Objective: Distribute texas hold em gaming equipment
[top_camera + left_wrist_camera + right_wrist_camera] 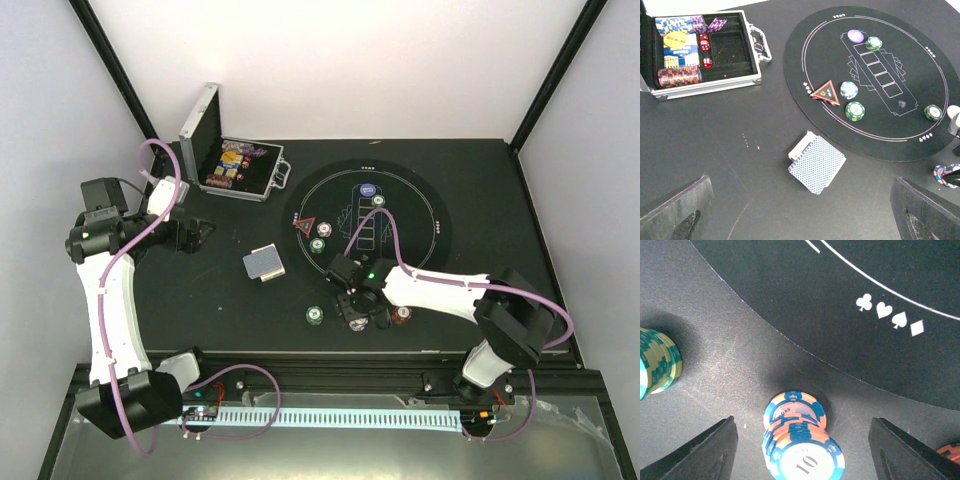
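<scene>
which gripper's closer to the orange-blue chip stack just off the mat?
Right. The right gripper hangs open over the orange-blue chip stack, a finger on either side. The left gripper is far off to the left, near the silver case.

Black matte table (230,300) is the reference. Behind it is a plain white back wall (350,70). To its left is a pale grey-white left wall (40,120), and to its right a matching right wall (600,220). Black frame posts rise from its far corners: left post (115,70) and right post (555,75). A black rail (330,372) runs along its near edge, with a white slotted strip (330,417) just past that. Light is even and diffuse, with soft shadows and a faint sheen on the tabletop.
</scene>
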### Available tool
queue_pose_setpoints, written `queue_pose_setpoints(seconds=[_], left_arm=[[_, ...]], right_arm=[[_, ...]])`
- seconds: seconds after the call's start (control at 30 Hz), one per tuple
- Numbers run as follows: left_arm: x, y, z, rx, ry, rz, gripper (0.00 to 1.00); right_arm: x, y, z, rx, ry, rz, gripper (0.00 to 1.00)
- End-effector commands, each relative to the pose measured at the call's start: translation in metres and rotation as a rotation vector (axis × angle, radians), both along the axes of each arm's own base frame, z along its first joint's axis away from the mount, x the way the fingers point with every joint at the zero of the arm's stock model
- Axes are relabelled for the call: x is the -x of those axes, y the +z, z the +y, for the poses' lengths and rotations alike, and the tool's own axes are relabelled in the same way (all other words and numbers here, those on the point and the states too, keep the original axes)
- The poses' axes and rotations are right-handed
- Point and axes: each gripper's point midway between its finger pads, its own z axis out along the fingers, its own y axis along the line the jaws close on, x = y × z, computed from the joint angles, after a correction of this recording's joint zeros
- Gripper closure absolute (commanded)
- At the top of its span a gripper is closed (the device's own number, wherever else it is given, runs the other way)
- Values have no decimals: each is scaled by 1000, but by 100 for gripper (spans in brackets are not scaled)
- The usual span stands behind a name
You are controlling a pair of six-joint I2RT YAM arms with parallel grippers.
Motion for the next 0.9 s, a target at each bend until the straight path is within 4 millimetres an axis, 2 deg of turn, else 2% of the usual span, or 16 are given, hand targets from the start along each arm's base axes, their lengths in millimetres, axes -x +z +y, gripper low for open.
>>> queue_pose_setpoints(seconds=[0.0, 0.2, 0.43, 0.63, 0.87], left_arm=[[3, 10, -1, 3, 0, -38, 1], [2, 11, -1, 8, 3, -38, 1], [2, 10, 0, 4, 6, -37, 1], [1, 11, 0, 0, 7, -39, 1], [1, 10, 0, 2, 6, -39, 1]], right_arm=[[4, -8, 6, -34, -16, 5, 28], [8, -14, 4, -19, -9, 11, 37], [8, -15, 2, -4, -11, 6, 53], [9, -19, -2, 16, -10, 7, 57], [6, -10, 1, 8, -6, -3, 71]])
